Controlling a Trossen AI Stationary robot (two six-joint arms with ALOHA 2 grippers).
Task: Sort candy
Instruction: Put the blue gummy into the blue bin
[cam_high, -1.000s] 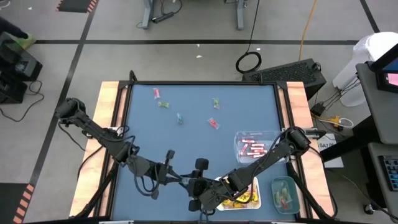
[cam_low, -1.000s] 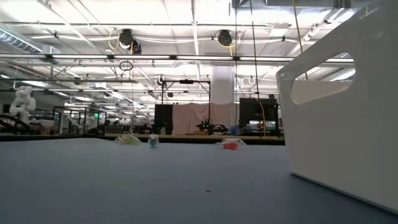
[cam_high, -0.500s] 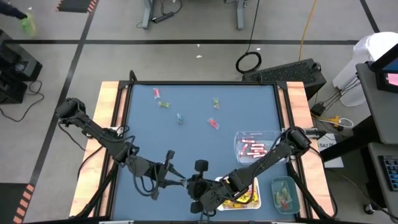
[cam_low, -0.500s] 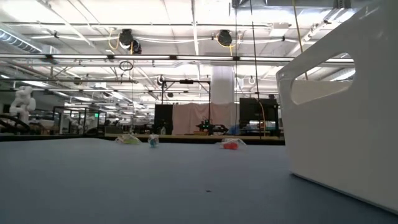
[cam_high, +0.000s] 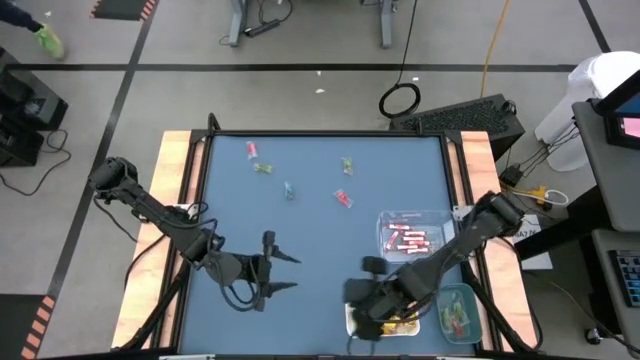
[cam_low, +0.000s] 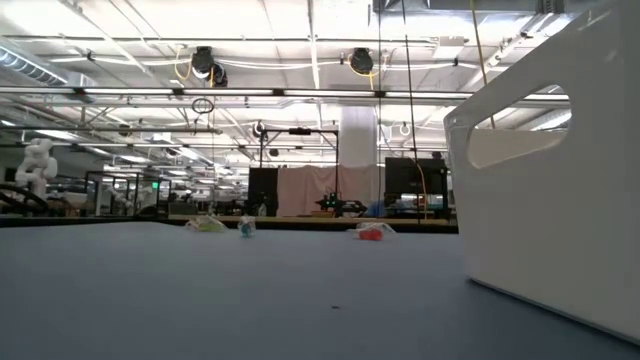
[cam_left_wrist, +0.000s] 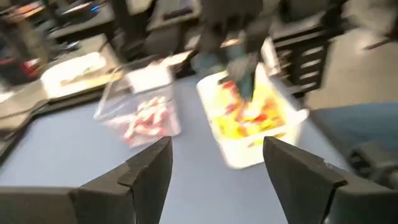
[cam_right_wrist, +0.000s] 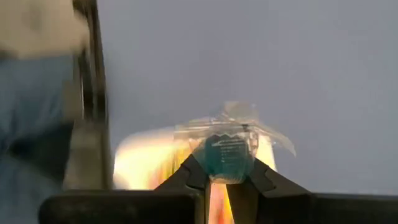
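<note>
Item: teal wrapped candy (cam_right_wrist: 227, 152), pinched between the right gripper (cam_right_wrist: 225, 176)'s nearly shut fingertips, over the white tray of yellow packets (cam_high: 410, 322) at the table's 5 o'clock. Judge it light, hard-centred, with a slippery, crinkly wrapper; grip the round middle, not the twisted ends. Your left gripper (cam_high: 284, 271) at 7 o'clock stands wide, empty. Loose candies (cam_high: 288, 190) remain toward 12 o'clock.
</note>
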